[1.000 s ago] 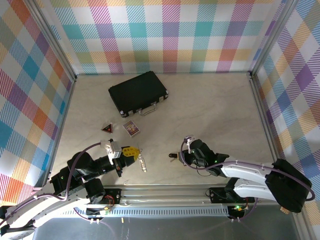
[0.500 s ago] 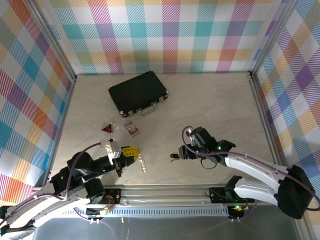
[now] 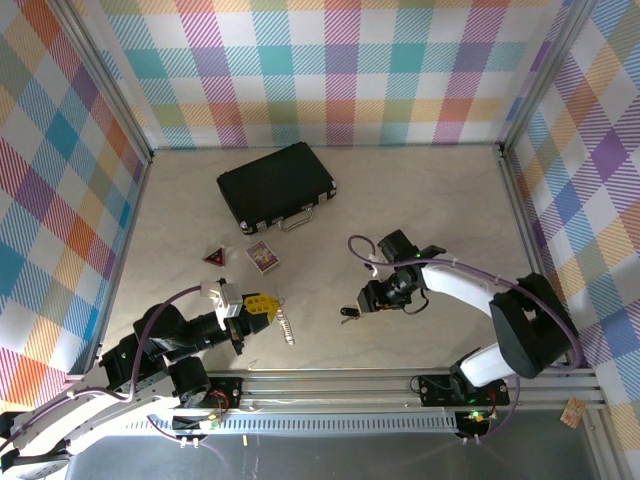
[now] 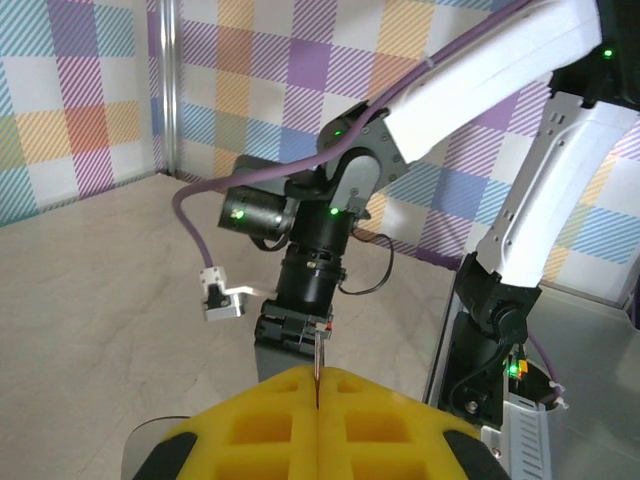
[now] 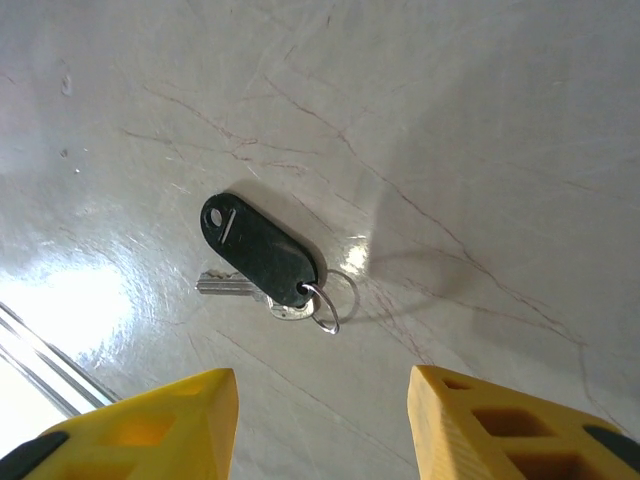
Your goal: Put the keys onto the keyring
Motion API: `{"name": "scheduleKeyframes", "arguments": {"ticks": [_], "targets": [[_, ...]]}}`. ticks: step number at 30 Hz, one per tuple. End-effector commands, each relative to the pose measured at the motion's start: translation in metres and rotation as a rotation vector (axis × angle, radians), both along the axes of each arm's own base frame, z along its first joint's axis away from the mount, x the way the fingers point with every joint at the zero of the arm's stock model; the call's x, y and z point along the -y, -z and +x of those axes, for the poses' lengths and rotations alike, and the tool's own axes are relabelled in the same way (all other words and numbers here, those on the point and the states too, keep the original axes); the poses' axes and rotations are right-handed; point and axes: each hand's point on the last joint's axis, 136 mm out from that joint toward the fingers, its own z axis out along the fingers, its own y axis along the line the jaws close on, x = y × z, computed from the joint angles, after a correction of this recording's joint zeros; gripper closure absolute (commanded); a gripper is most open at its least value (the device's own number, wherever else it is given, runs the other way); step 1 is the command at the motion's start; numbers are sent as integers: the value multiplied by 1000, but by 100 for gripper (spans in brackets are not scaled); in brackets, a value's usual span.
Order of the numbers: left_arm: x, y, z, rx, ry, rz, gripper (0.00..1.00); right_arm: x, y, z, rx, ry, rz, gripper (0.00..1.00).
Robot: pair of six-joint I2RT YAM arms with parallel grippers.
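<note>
The black fob (image 5: 258,250), with a silver key (image 5: 226,286) and a wire ring (image 5: 322,308) at its end, lies flat on the counter (image 3: 440,210), toward the arms from the black case (image 3: 277,185) and to its right. The right hand (image 5: 322,400) hovers over it, yellow fingers apart, touching nothing. The left hand (image 3: 258,305), straight toward the arms from the case, has its pads pressed together.

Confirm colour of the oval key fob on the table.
Black oval plastic fob; clearest in right wrist view.
</note>
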Motion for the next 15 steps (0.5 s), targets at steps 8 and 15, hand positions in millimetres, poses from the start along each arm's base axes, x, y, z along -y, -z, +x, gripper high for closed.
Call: {"name": "scheduleKeyframes", "arguments": {"ticks": [8,15], "targets": [[0,-17,-3,28,16,-54,100,-19,8,7,-51,-59,94,57],[1,-16,-3,25,20,-50,100,-21,16,6,-75,-54,100,62]]}}
